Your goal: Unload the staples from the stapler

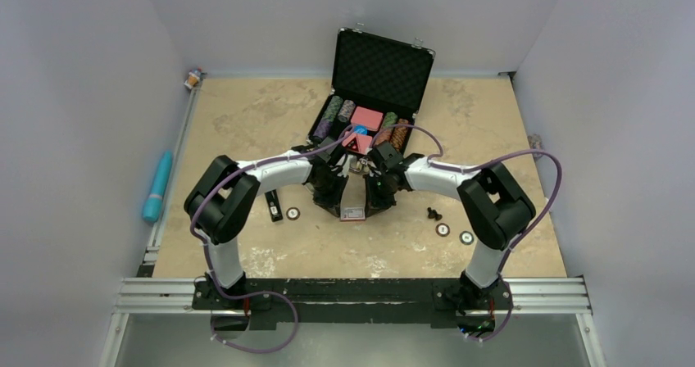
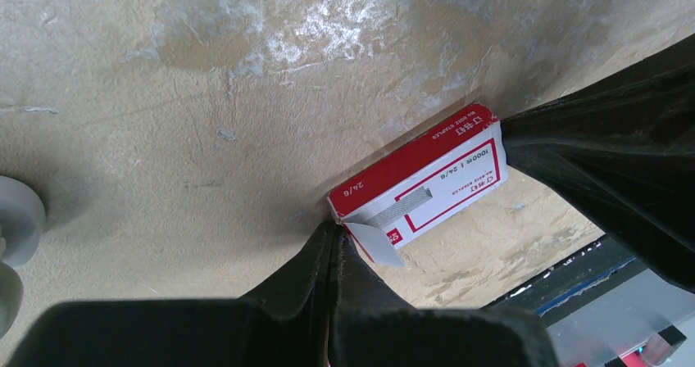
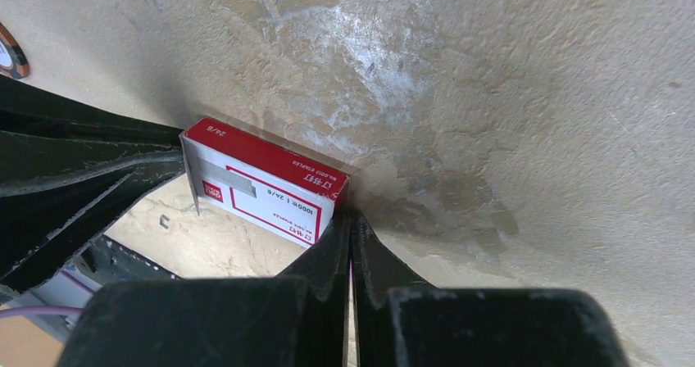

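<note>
The stapler [image 1: 273,204] is a slim black bar lying on the table left of my left gripper, apart from both grippers. A red and white staple box [image 1: 352,214] lies between the two grippers. In the left wrist view the box [image 2: 426,178] has one end flap open, and my left gripper [image 2: 336,229] is shut with its tips touching that corner. In the right wrist view my right gripper [image 3: 351,218] is shut with its tips against the other end of the box [image 3: 262,191]. A single loose staple [image 3: 164,221] lies beside the box.
An open black case [image 1: 382,65] with poker chips and cards stands behind the grippers. Small discs [image 1: 292,214] [image 1: 442,229] [image 1: 466,237] and a small black piece [image 1: 433,214] lie on the table. A teal cylinder [image 1: 157,185] lies at the left edge.
</note>
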`<control>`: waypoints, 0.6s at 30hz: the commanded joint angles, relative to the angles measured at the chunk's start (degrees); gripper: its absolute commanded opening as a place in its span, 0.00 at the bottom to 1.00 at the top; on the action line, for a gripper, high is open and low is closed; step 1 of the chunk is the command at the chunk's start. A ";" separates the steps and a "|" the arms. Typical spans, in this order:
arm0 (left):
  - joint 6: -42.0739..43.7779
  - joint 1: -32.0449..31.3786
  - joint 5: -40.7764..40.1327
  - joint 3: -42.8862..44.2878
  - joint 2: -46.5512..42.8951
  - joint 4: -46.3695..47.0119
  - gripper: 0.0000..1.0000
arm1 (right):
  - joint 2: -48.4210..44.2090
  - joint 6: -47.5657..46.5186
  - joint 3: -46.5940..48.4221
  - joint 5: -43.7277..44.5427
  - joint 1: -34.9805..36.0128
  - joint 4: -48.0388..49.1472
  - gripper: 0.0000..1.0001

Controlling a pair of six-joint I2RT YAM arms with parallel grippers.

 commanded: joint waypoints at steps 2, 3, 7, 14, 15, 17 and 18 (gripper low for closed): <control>1.23 -0.46 -1.28 -0.72 1.17 1.26 0.00 | 1.17 -1.59 1.75 2.04 0.50 1.18 0.00; 1.23 -0.46 -1.43 -0.72 1.14 1.18 0.00 | 1.42 -1.75 1.89 2.04 0.50 1.05 0.00; 1.21 -0.47 -1.97 -0.67 0.84 0.93 0.00 | 1.78 -2.41 3.00 2.59 0.50 0.12 0.00; 1.24 -0.50 -4.30 -0.39 -0.30 -0.60 0.00 | -0.29 -2.53 2.68 4.61 0.53 -1.66 0.00; 1.23 -0.46 -4.56 -0.40 -0.84 -0.81 0.00 | -0.87 -2.60 2.71 5.01 0.50 -1.94 0.00; 1.15 -0.46 -5.28 -0.41 -1.98 -1.63 0.00 | -2.01 -2.71 3.22 6.05 0.54 -3.00 0.01; 1.14 -0.41 -5.48 -0.45 -2.80 -2.00 0.00 | -2.64 -2.84 3.62 6.74 0.57 -3.68 0.03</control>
